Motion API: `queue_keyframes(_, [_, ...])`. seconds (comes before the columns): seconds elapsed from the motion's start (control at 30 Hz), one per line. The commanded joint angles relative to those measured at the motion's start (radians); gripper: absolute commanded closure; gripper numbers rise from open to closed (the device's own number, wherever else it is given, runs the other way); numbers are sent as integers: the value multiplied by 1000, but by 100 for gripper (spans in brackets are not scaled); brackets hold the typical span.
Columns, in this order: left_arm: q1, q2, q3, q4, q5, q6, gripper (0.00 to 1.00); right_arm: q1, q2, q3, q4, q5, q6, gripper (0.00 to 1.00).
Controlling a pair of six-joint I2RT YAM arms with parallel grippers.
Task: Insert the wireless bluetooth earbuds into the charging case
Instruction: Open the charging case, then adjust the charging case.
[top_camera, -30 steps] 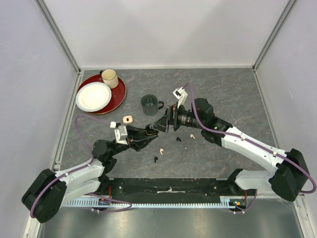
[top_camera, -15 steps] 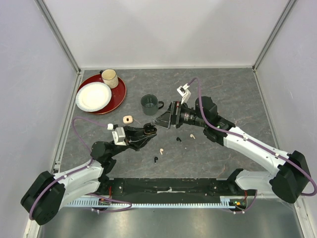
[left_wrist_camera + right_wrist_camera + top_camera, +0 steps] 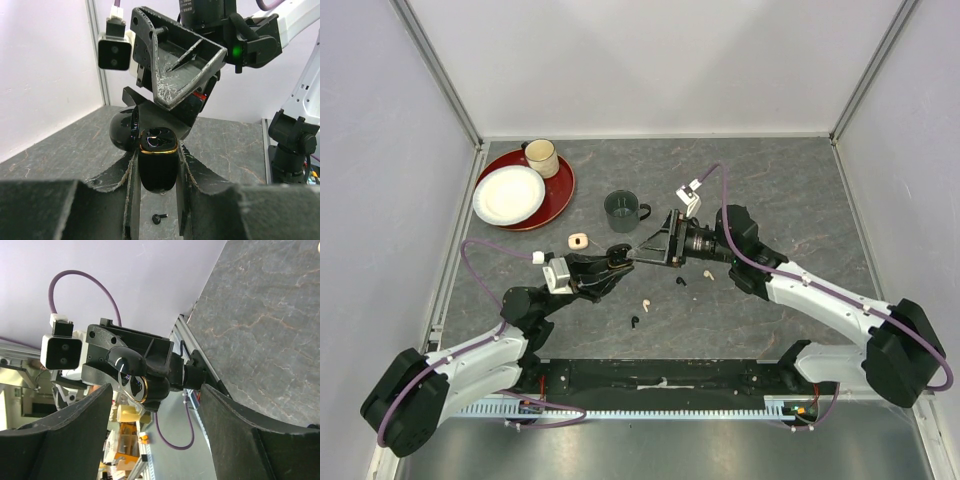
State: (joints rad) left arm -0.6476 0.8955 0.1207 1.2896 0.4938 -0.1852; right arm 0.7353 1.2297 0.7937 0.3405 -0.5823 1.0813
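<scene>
Near the centre of the overhead view, the left gripper [image 3: 612, 262] is clamping the black, gold-rimmed charging case [image 3: 158, 161] by its sides, with the lid hanging open. The right gripper [image 3: 653, 244] is hovering just right of it, jaws spread wide and gripping nothing; it may be touching the lid, but that is unclear. On the table [image 3: 790, 200] below them, a white earbud [image 3: 645, 303] and a black earbud [image 3: 635, 322] are lying loose. A second black earbud [image 3: 682, 281] and a second white earbud [image 3: 708, 273] are lying farther right.

Lab test cell — white panel walls [image 3: 660, 60], aluminium framing [image 3: 439, 75]
</scene>
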Motion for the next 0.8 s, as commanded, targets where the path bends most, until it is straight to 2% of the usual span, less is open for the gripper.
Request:
queue_keyframes(0.0, [-4, -9, 11, 323, -34, 55, 98, -2, 11, -7, 117, -39, 61, 24])
queue_keyframes(0.13, [-4, -4, 17, 323, -31, 52, 98, -2, 36, -7, 153, -56, 88, 29])
queue_keyframes(0.2, [-4, 0, 20, 323, -29, 50, 98, -2, 56, -7, 166, -62, 91, 39])
queue_keyframes(0.27, [-4, 5, 23, 323, -29, 49, 98, -2, 73, -14, 196, -70, 106, 42])
queue_keyframes(0.77, [-4, 28, 31, 323, -32, 50, 98, -2, 122, -24, 271, -143, 163, 43])
